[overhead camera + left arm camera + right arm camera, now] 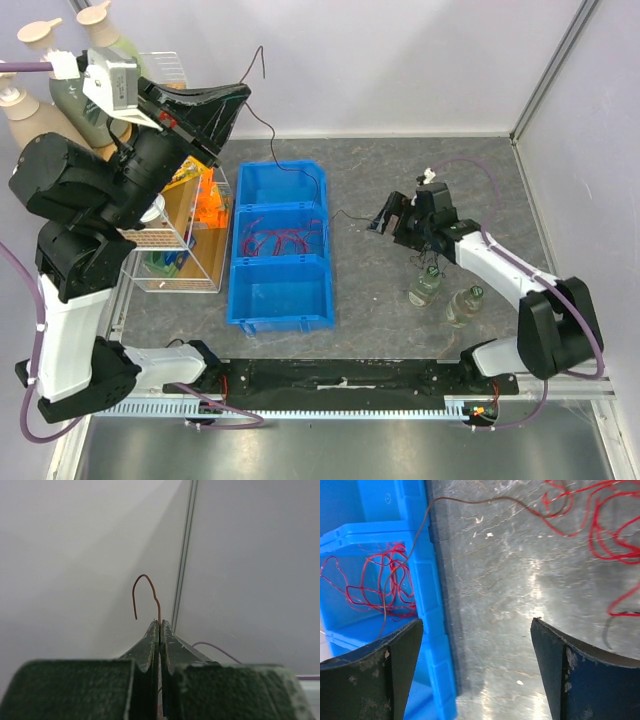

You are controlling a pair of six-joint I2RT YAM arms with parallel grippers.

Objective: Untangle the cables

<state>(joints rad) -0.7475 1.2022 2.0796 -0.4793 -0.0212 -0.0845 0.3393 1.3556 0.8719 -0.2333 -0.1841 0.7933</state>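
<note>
My left gripper is raised high at the back left, shut on a thin dark cable. In the left wrist view the jaws are pressed together and the cable's hooked end sticks up above them. This cable hangs down across the blue bin onto the table. A bunch of red cables lies in the bin's middle compartment. More red cables lie on the table. My right gripper is open low over the table right of the bin, with nothing between its fingers.
A white wire rack with colourful items stands left of the bin. Two small glass bottles stand near my right arm. Pump bottles are at the back left. The bin's wall is close to my right gripper's left finger.
</note>
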